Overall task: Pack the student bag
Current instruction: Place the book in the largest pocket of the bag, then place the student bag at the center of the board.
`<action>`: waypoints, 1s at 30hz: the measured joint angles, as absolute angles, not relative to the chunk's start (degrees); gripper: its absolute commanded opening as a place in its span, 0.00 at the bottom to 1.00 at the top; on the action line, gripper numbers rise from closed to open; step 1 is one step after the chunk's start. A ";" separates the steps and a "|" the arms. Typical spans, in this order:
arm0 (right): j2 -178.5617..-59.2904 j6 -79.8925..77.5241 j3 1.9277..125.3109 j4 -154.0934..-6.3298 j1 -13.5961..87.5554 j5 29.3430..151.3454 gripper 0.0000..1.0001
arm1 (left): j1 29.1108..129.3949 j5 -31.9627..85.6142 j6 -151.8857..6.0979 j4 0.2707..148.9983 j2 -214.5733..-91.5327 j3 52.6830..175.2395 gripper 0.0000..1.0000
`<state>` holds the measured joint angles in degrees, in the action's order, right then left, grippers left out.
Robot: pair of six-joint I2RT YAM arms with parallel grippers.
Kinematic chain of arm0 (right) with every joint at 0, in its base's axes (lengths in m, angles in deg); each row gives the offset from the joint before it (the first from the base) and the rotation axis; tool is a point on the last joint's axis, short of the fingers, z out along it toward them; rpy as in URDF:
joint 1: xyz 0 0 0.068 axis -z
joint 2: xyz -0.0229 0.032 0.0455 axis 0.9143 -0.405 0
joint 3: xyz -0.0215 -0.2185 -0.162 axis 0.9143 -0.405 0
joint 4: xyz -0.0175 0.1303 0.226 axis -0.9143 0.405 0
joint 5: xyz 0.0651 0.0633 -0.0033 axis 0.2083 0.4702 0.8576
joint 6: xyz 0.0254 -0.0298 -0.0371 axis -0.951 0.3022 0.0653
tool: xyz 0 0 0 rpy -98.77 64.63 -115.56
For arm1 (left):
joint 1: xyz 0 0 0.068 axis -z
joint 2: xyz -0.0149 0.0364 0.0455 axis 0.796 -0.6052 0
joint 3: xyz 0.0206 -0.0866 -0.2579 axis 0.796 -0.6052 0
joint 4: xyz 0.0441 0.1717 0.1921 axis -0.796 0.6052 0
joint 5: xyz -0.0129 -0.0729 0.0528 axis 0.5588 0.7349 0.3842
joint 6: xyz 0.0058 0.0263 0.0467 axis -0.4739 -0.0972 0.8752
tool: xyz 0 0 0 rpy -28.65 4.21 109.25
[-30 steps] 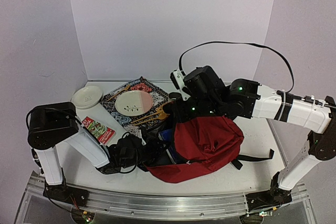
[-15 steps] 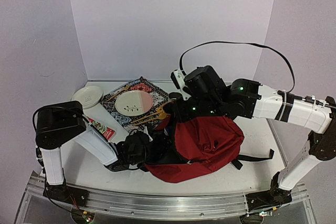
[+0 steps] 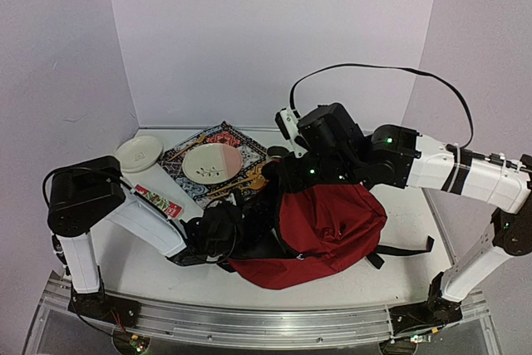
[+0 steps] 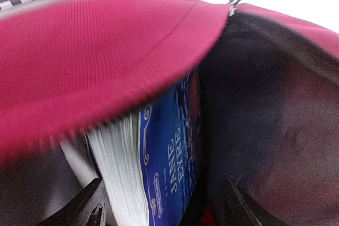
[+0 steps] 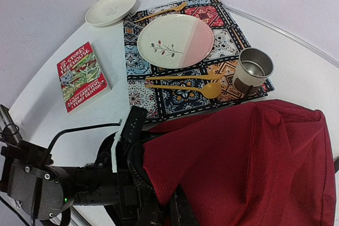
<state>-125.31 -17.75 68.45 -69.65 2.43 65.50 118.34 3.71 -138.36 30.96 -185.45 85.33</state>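
Note:
The student bag (image 3: 328, 226), dark red with black trim, lies mid-table with its mouth facing left. My right gripper (image 5: 172, 214) is shut on the red fabric at the upper lip of the mouth and holds it up. My left gripper (image 4: 164, 207) is inside the bag (image 4: 95, 62) and stands open. A blue book titled Jane Eyre (image 4: 169, 157) stands on edge between its fingers, white page block to the left. There is a gap between the book and the right-hand finger (image 4: 238, 202). From above, the left wrist (image 3: 218, 234) disappears into the mouth and the book is hidden.
A red paperback (image 5: 82, 76) lies on the table to the left of the bag. Behind it a patterned placemat (image 5: 183, 101) carries a pink-and-white plate (image 5: 175, 41), a metal cup (image 5: 253, 69) and a yellow spoon (image 5: 185, 88). A small white plate (image 5: 110, 8) sits at the back left.
My left arm has pushed further into the bag and its jaws have spread, letting go of the blue book, which no longer shows at the mouth. The right arm has hardly moved.

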 measured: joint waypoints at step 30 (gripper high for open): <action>-120.69 -20.25 59.05 -69.60 2.27 60.29 0.04 | 105.35 -6.55 -126.47 79.88 -138.83 74.23 0.99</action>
